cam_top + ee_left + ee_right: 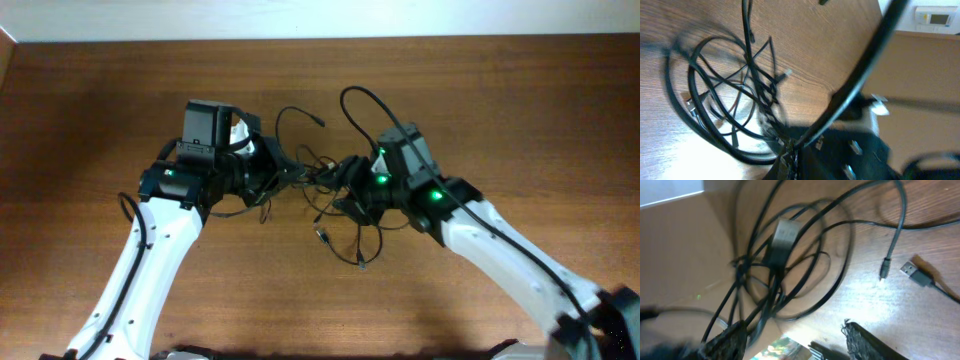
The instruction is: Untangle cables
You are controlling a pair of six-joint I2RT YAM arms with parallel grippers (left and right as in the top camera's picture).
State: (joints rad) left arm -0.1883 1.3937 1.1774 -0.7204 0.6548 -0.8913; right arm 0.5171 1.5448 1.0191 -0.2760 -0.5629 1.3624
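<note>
- Over the middle of the wooden table [500,100], in the overhead view, we see the cables [325,180] as one black tangle strung between the two arms. Loose loops and plug ends spill toward the near edge. The left gripper [288,172] is pinched closed on strands at the tangle's left side. The right gripper [342,188] sits at the tangle's right side, but here we cannot tell how wide it stands.
- In the left wrist view, the cables [740,95] hang in overlapping loops above the wood. Several strands gather into a twisted bunch that runs down to the blurred dark gripper at the bottom edge.
- In the right wrist view, the fingers [867,342] stand wide apart at the bottom edge. A bunch of strands passes beside the left one, and we see none clamped. A USB plug [912,271] rests on the table, apart from the loops.
</note>
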